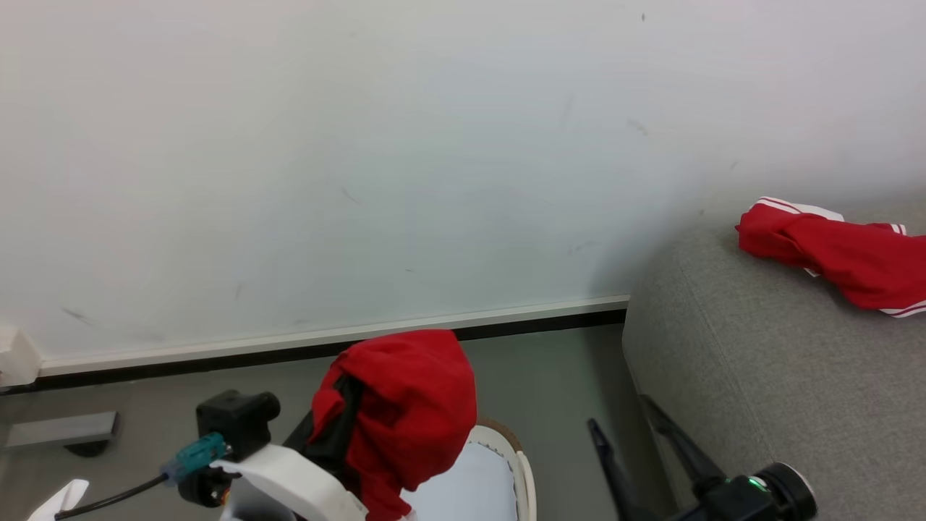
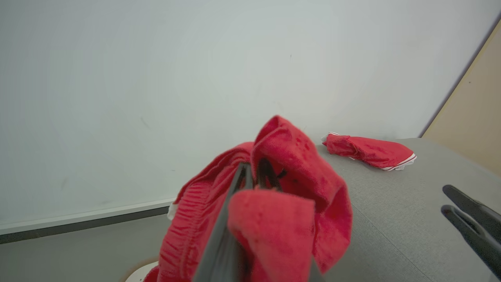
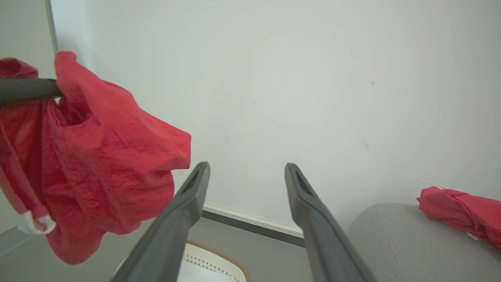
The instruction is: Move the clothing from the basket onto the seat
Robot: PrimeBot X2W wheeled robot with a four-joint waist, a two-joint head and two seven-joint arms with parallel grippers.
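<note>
My left gripper is shut on a red piece of clothing, which hangs bunched over its fingers above the basket. Just a curve of the basket's brown rim and its pale inside show at the bottom of the head view. The grey seat stands to the right, and another red piece of clothing with white stripes lies on it. My right gripper is open and holds nothing, beside the seat's near corner. The held clothing hangs to its left.
A white wall with a pale baseboard runs behind the grey floor. A flat grey base and a white box sit at the far left by the wall. A beige panel stands beyond the seat.
</note>
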